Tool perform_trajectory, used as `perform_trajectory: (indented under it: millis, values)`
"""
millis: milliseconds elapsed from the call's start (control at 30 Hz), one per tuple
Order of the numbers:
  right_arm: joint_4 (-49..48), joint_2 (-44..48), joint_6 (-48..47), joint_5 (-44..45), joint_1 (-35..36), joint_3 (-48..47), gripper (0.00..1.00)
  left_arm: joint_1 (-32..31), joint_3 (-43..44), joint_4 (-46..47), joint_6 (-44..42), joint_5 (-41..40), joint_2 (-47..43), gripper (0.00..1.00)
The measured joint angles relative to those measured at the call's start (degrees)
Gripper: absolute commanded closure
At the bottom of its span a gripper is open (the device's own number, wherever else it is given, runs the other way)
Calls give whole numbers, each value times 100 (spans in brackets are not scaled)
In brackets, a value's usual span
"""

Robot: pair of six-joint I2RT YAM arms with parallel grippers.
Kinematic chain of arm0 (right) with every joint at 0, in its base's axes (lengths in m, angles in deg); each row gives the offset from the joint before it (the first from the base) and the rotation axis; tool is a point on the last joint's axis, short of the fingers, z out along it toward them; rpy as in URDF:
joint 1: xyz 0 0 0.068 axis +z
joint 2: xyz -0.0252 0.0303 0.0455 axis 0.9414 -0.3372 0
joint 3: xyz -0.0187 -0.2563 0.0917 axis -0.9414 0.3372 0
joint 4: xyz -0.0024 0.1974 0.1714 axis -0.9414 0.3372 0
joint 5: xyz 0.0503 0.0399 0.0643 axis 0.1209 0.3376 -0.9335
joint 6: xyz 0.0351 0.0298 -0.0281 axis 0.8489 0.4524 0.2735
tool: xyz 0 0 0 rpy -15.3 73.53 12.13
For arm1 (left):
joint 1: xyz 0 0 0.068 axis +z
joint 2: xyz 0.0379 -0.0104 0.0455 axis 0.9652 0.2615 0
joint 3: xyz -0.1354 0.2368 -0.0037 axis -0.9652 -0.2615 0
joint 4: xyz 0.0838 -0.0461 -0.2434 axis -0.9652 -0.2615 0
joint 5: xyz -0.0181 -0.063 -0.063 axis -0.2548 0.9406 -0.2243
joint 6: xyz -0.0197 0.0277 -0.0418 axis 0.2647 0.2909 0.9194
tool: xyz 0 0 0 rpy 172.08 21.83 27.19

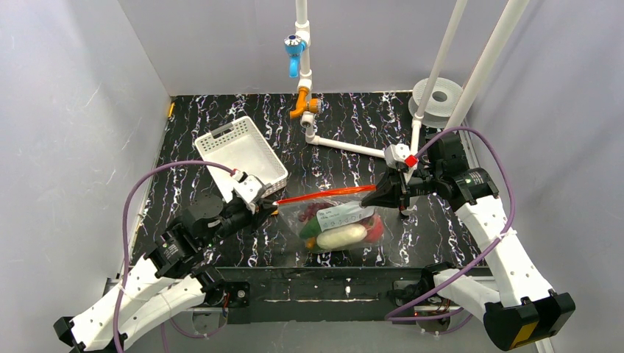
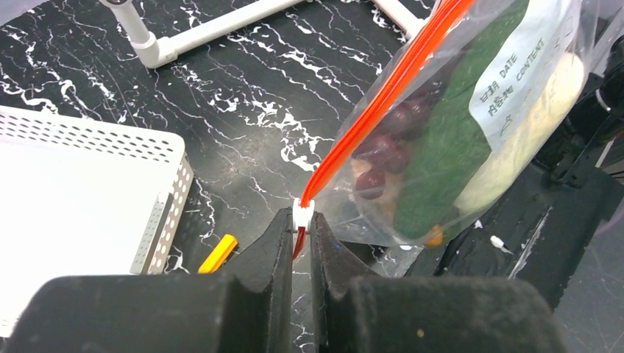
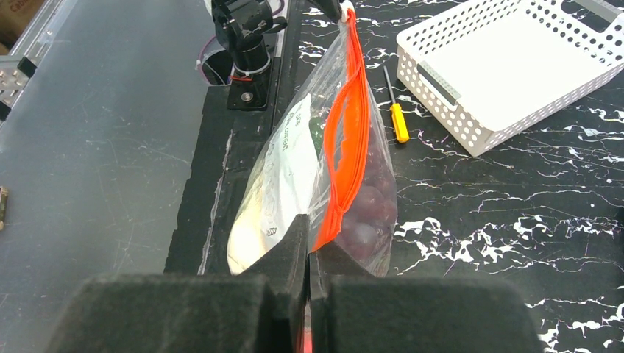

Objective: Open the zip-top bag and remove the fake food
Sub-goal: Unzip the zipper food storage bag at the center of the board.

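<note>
At the left, the left tool was nipped narrow on the small white slider at the left end of the orange-red zip strip, with the white basket just beyond it on the far side and a yellow-handled screwdriver lying on the black marbled surface beside the basket. From that slider the strip ran straight and taut to the right and slightly far across the middle of the scene, so the long axis of the zip-top bag lay left to right between the two arms, each about as close to its own end. The clear body of the bag hung from the strip toward the near side, and the fake food was bunched low inside it: dark red grapes, a dark green cucumber and a pale egg-shaped piece behind the white label. Whether the bag's bottom rested on the surface could not be told. At the right, the right tool was pinched shut on the right end of the strip. Seen from the right wrist, the two tracks looked slightly parted near it, though not clearly enough to call the mouth open. As I judged it, any opening would turn on this line, with the slider travelling along the strip while the other end was held firm.
</note>
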Motion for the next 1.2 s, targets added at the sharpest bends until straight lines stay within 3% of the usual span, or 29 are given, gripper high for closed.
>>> perform_trajectory:
  millis: [267, 300, 400, 500, 533, 867, 1100, 1200]
  values:
    - [0, -2, 15, 4, -4, 0, 99, 2, 0, -238, -251, -92, 33, 100]
    - [0, -2, 15, 7, -4, 0, 99, 2, 2, -254, -271, -68, 59, 95]
    - [0, -2, 42, 55, -9, 0, 99, 7, 46, -339, -269, 85, 219, 57]
    - [4, -7, 66, 114, -33, 0, 99, 37, 133, -459, -199, 321, 452, 6]
    - [7, -9, 74, 144, -46, 0, 99, 50, 179, -468, -72, 452, 538, 2]
    - [42, -17, 83, 262, -83, 2, 99, 127, 1088, -201, 671, 1486, 1117, 2]
    - [96, -39, -7, 280, -66, -2, 99, 160, 1169, 205, 223, 2068, 1834, 4]
    - [439, -184, -332, 424, 120, -114, 99, 164, 1163, 280, -164, 2302, 2052, 10]
